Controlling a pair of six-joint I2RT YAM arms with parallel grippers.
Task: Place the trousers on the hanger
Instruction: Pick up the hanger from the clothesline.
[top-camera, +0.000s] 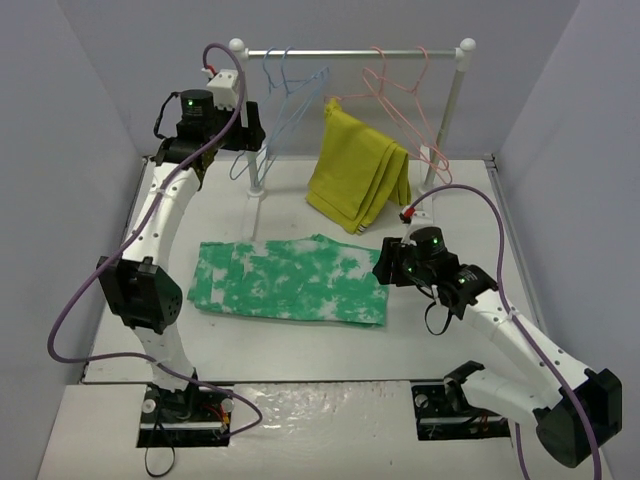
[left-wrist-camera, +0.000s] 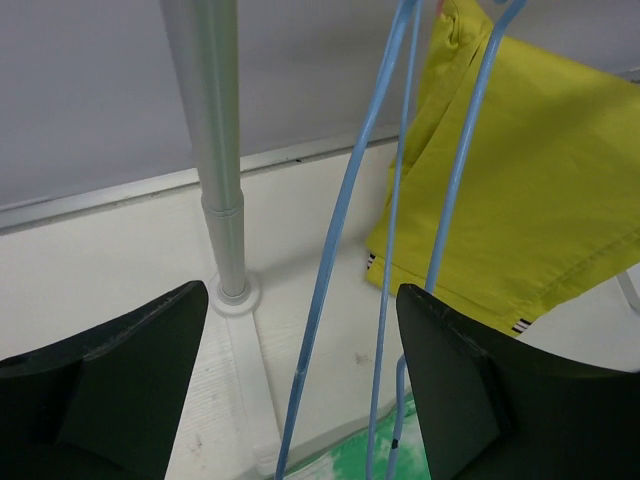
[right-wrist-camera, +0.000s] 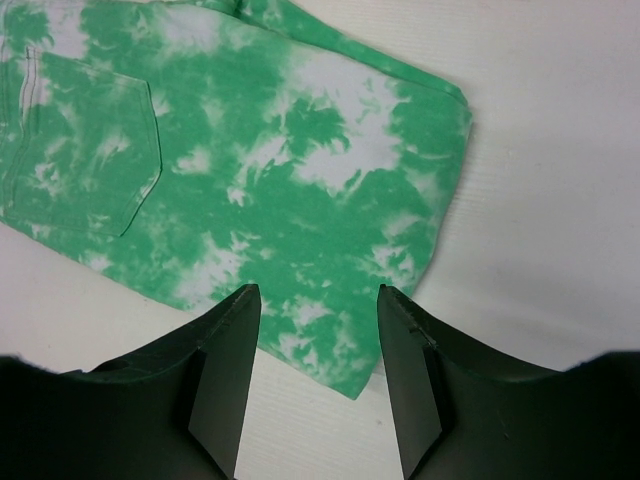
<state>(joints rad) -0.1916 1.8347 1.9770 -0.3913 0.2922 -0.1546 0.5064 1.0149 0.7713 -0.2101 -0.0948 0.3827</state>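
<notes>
Straddling the hanger (left-wrist-camera: 330, 250), left pincer (left-wrist-camera: 303, 300) spread; right pincer (right-wrist-camera: 317, 295) spread (over trousers (right-wrist-camera: 280, 170)).

trousers (right-wrist-camera: 250, 180): soft matt cloth. hanger (left-wrist-camera: 335, 240): thin glossy coated wire. rail pole (left-wrist-camera: 215, 130): smooth satin metal. yellow garment (left-wrist-camera: 540, 170): matt woven cloth. right pincer (right-wrist-camera: 317, 295): matt black plastic.

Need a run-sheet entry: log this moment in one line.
trousers: flat on table | hanger: on rail, between open left jaws | right jaws: open above trousers
</notes>
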